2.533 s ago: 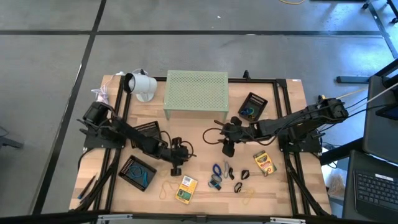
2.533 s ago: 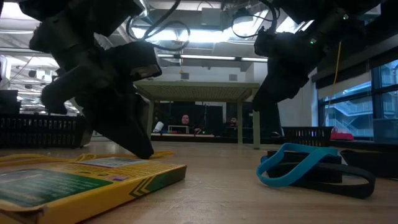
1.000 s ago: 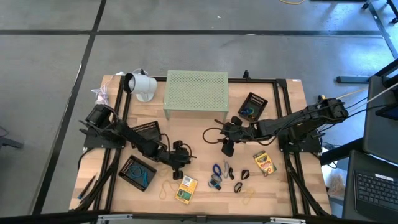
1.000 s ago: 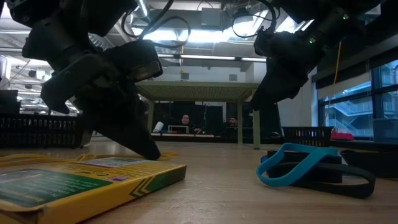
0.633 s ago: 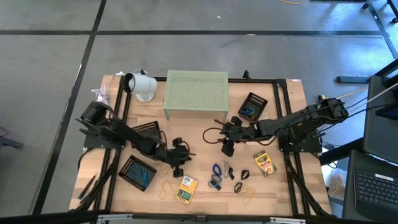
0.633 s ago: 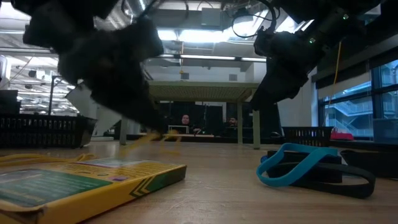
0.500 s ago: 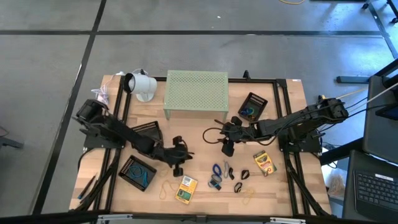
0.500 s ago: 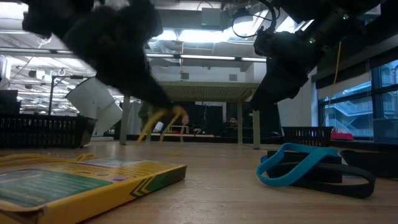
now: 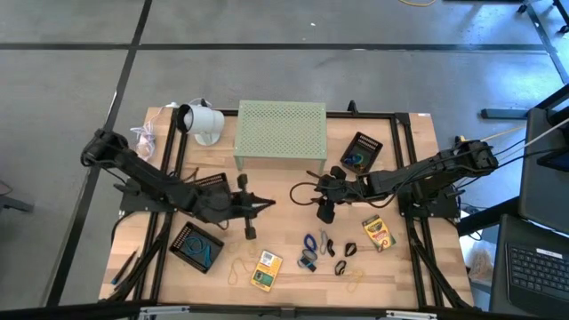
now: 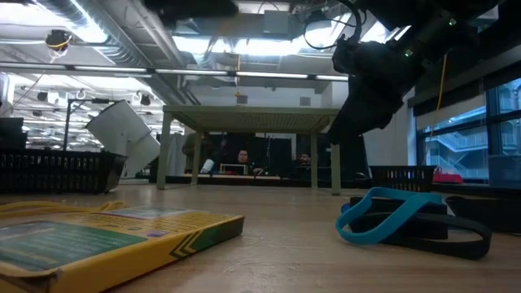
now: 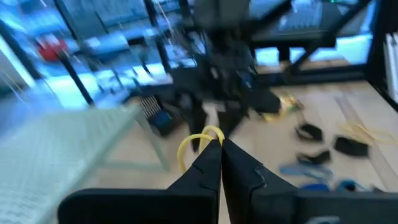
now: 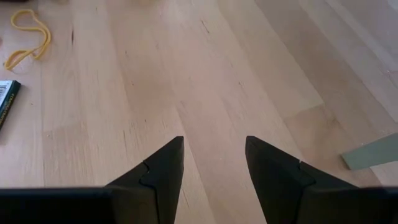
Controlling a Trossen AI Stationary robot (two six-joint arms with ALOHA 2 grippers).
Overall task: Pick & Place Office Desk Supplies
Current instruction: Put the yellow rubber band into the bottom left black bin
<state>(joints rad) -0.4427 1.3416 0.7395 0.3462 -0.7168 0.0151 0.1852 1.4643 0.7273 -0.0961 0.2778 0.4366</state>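
green riser (image 9: 280, 132), white lamp (image 9: 201, 121), basket (image 9: 362, 151)

Table (image 12: 205, 74) of pale, smooth wood; riser (image 9: 281, 131) perforated, matt green; card box (image 10: 98, 236) glossy.

Grey concrete floor (image 9: 267, 71) with dark seams, ceiling strip lights (image 10: 244, 75), window (image 10: 456, 138) at right

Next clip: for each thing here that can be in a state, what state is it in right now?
left gripper: shut on the yellow rubber band, lifted off the table
right gripper: open, empty, over bare wood
white lamp: head tilted
green riser: standing on its legs
yellow box: lying flat
blue band: resting on the table
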